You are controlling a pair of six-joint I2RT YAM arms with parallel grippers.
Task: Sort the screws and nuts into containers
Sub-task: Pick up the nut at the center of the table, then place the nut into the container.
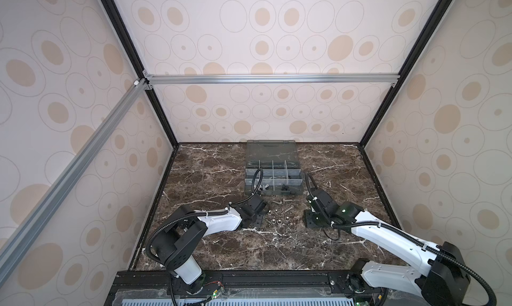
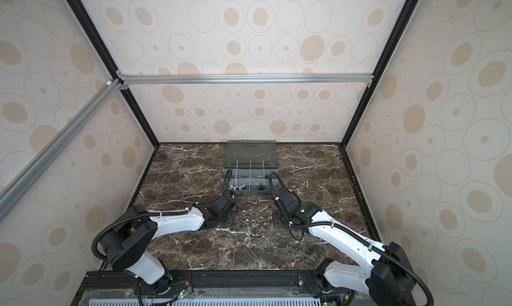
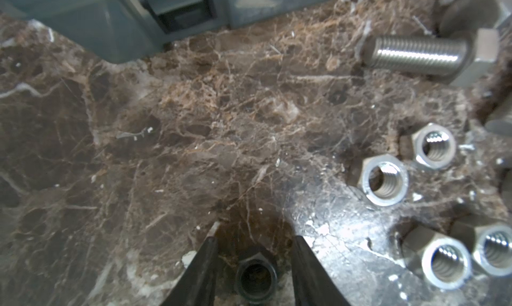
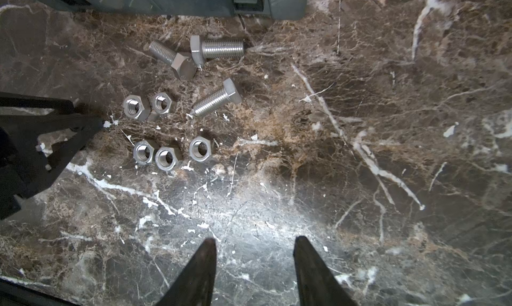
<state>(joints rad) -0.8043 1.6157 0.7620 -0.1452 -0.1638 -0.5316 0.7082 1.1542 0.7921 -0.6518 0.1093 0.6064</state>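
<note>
A black nut [image 3: 256,274] lies flat on the marble between the fingers of my left gripper [image 3: 255,237]. The jaws are open, with a small gap on each side of the nut. Several silver nuts [image 4: 167,157] and three silver screws [image 4: 217,98] lie loose in front of the grey organiser box [image 1: 273,177], whose lid is open. Its containers [image 2: 237,187] hold some silver and black pieces in the front row. My right gripper [image 4: 255,238] stands open over bare marble, to the right of the pile. In both top views the grippers [image 1: 257,220] [image 2: 279,218] flank the loose hardware.
The box's front wall and latch [image 3: 180,10] stand close ahead of the left gripper. The left gripper's black fingers [image 4: 55,130] show at the edge of the right wrist view, beside the silver nuts. Patterned walls and black frame rails [image 1: 379,180] enclose the marble table.
</note>
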